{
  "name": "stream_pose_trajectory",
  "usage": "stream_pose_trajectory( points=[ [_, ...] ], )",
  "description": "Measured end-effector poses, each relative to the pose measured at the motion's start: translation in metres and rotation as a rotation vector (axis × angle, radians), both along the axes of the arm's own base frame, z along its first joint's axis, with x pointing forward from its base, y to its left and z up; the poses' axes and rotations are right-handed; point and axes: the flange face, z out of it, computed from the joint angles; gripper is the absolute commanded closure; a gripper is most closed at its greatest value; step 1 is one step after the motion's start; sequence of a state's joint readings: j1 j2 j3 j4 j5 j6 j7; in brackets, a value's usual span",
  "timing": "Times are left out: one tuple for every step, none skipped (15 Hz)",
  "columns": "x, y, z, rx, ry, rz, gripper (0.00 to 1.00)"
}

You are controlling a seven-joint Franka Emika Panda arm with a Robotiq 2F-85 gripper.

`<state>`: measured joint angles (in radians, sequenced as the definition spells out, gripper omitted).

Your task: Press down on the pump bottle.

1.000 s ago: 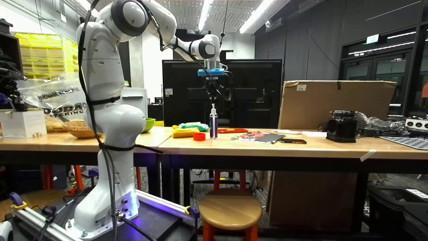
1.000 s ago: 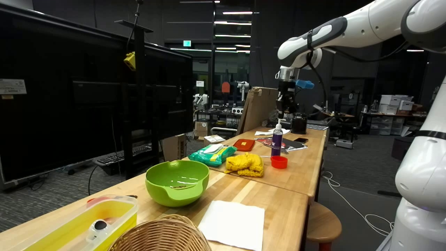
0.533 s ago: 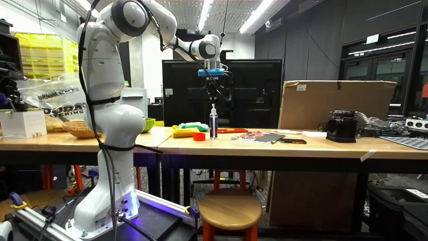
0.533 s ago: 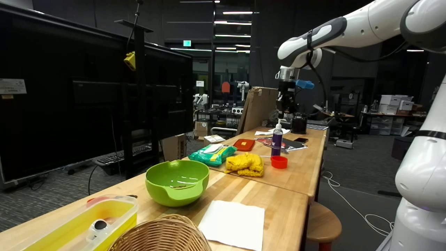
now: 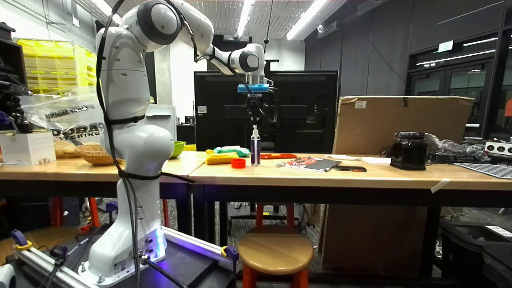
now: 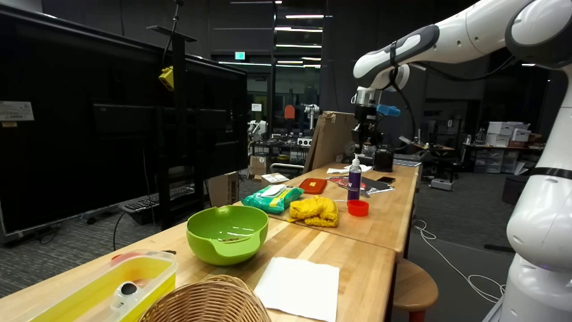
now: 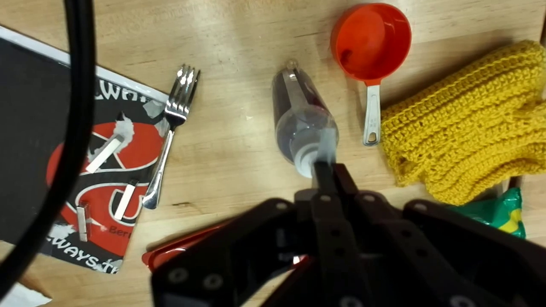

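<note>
Arm (image 5: 125, 90) slightly lower, gripper (image 7: 331, 168) atop pump bottle (image 5: 255, 147)

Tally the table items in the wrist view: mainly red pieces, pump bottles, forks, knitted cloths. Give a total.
Mainly red: 2 (round red plastic measuring cup; shallow red tray, partly hidden)
Slender purple pump bottle: 1
Silver metal fork: 1
Yellow knitted cloth: 1
Total: 5
</note>
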<state>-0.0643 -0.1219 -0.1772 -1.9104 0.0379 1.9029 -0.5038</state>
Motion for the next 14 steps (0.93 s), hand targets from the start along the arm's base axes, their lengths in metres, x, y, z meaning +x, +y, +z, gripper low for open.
stream_pose_trajectory(
  points=[
    [0.0, 0.0, 0.0, 0.0, 0.003, 0.001, 0.56],
    [0.0, 0.002, 0.001, 0.001, 0.005, 0.003, 0.5],
    [0.0, 0.003, 0.001, 0.001, 0.009, 0.006, 0.44],
    [0.0, 0.005, 0.001, 0.002, 0.014, 0.009, 0.36],
    [0.0, 0.008, 0.002, 0.003, 0.018, 0.013, 0.3],
    [0.001, 0.009, 0.002, 0.002, 0.022, 0.015, 0.24],
    [0.0, 0.011, 0.003, 0.001, 0.025, 0.017, 0.16],
    [0.0, 0.012, 0.003, -0.001, 0.029, 0.018, 0.09],
    [0.0, 0.014, 0.003, -0.003, 0.033, 0.02, 0.01],
    [0.0, 0.015, 0.002, -0.006, 0.036, 0.021, 0.0],
    [0.0, 0.017, 0.002, -0.007, 0.041, 0.02, 0.0],
    [0.0, 0.018, 0.002, -0.008, 0.046, 0.02, 0.0],
    [0.0, 0.02, 0.002, -0.01, 0.051, 0.02, 0.0],
    [0.0, 0.022, 0.002, -0.013, 0.054, 0.022, 0.0]
  ],
)
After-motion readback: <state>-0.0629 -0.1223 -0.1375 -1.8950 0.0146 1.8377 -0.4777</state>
